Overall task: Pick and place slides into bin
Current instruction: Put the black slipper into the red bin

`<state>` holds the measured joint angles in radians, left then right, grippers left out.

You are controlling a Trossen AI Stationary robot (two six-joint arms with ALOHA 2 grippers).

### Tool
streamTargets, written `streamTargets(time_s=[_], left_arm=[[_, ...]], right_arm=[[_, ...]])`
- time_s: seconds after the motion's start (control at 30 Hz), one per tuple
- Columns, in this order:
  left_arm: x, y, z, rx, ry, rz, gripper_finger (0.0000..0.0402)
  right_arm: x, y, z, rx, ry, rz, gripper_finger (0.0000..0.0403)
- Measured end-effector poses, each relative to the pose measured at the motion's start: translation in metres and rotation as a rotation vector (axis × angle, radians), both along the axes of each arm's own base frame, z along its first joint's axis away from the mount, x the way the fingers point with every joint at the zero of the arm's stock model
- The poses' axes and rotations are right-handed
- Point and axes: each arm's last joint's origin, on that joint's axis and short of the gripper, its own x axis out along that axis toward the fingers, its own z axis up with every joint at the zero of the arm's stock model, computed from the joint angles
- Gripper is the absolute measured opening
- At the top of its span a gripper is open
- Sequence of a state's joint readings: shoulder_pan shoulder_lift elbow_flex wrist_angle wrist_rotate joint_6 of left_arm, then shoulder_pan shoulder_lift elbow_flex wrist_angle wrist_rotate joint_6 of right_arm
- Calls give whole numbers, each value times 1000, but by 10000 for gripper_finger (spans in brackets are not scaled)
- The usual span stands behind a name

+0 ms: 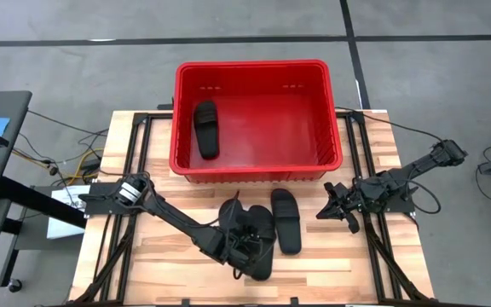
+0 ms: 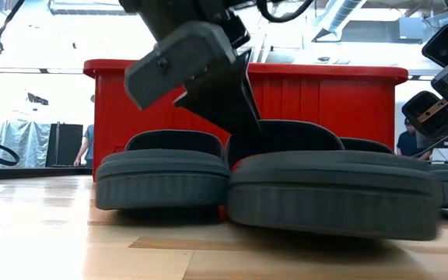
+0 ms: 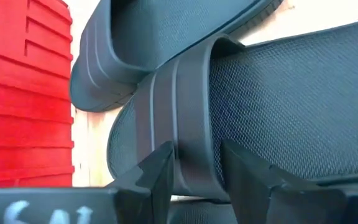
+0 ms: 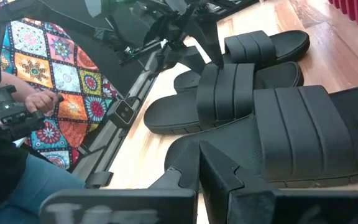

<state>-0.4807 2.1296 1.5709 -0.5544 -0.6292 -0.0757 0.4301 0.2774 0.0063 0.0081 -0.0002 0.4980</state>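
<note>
While the left gripper (image 3: 194,171) is spread astride a slide's strap (image 3: 185,118) near the table's front edge, overlapping slides (image 1: 258,234) could be dragged along; the bin (image 1: 254,68) holds one, and the right gripper (image 1: 335,205) is parked shut.

The bench (image 1: 160,281) is made of pale wooden planks with visible grain and a light sheen, framed by dark metal rails. The bin (image 1: 186,162) near its far edge is red plastic, glossy inside, with ribbed walls. The slides (image 1: 286,220) are matt black rubber; their straps carry broad raised ribs, their footbeds look finely textured, almost woven, and their sole edges show thin horizontal grooves. One slide (image 1: 205,128) lies on the bin's shiny floor. The left pincer (image 1: 244,249) is dark, matt hard plastic with smooth angular fingers (image 3: 157,177). The right pincer (image 1: 335,205) looks the same. A patterned, many-coloured cloth (image 4: 55,74) shows beyond the bench.
</note>
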Motion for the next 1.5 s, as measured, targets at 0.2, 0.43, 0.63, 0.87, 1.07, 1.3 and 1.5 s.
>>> streamTargets(time_s=[0.2,0.43,0.63,0.87,1.07,1.3,1.5], left_arm=[[2,6,-1,-9,-3,29,84],[3,8,-1,-25,-11,53,10],[3,7,-2,-53,-12,61,5],[1,3,-1,-96,-22,82,3],[0,-7,8,-110,-30,71,2],[1,-14,32,-79,-31,72,1],[0,-21,52,-69,-29,61,1]], right_arm=[[0,0,0,0,0,0,0],[0,0,0,0,0,0,0],[0,0,0,0,0,0,0],[0,0,0,0,0,0,0],[0,0,0,0,0,0,0],[0,0,0,0,0,0,0],[0,0,0,0,0,0,0]])
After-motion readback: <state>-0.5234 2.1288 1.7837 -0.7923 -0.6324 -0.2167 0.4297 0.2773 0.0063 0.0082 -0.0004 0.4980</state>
